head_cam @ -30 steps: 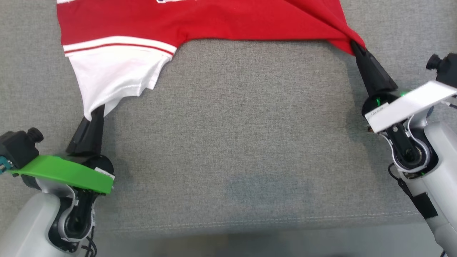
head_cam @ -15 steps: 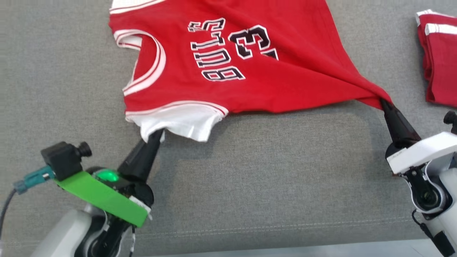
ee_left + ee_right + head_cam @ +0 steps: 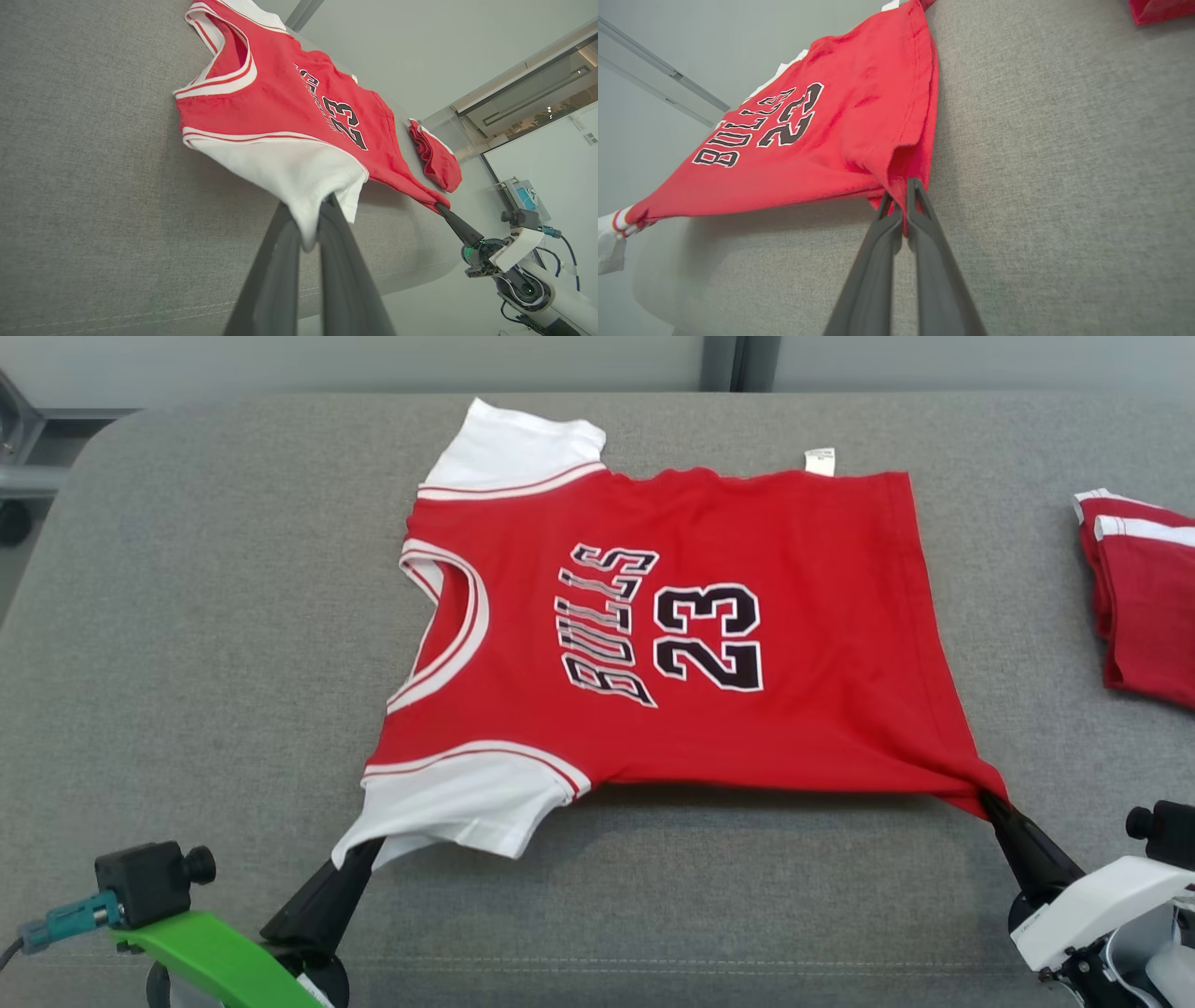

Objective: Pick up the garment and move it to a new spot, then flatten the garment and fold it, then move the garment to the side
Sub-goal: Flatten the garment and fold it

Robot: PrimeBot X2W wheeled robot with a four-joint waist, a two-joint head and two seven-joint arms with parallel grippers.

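Low in the frame, left gripper (image 3: 372, 846) and right gripper (image 3: 988, 799) pinch the jersey (image 3: 803, 709) corners; best lowered evenly, cloth taut.

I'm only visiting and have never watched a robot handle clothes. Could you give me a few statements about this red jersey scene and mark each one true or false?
1. The left gripper pinches the jersey by a white sleeve. True.
2. The right gripper is open, clear of the cloth. False: it is shut on the jersey's red bottom corner.
3. The jersey's number is 32. False: it reads 23, beside BULLS.
4. A second red garment lies on the grey cushion, right of the jersey and apart from it. True.
5. The jersey lies print side down. False: the print faces up.
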